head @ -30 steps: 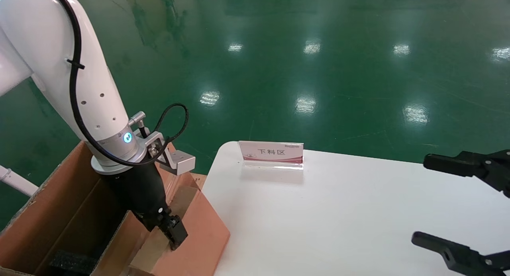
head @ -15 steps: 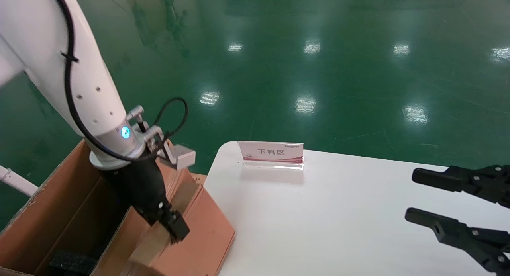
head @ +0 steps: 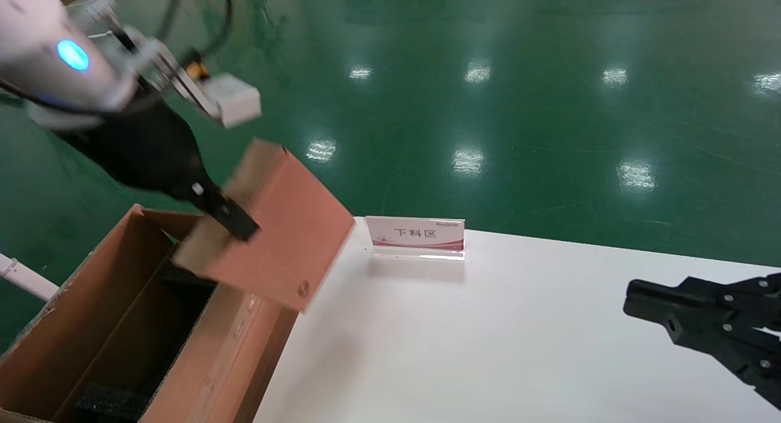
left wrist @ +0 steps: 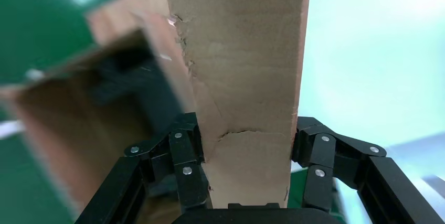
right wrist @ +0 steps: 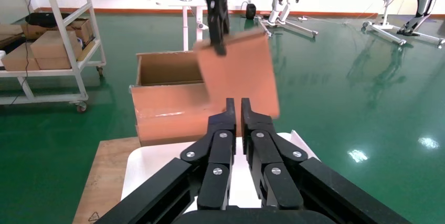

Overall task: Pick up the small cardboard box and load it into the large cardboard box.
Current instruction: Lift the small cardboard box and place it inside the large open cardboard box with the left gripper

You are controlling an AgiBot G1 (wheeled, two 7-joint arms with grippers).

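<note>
White left arm (head: 36,38) with blue light ring, black cable, black screw-studded jaws on both grippers.

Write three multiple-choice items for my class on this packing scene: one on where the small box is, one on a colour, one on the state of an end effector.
1. Where is the small cardboard box?
A. flat on the white table
B. held in the air at the large cardboard box
C. on the floor

2. What colour is the floor?
A. green
B. grey
C. blue

3. What is the right end effector doing?
A. gripping the sign
B. spread wide
C. nearly closed, holding nothing

Answers: 1 B, the left end effector clamps it clear of the table. 2 A, glossy green. 3 C, its fingers nearly meet in the right wrist view.
</note>
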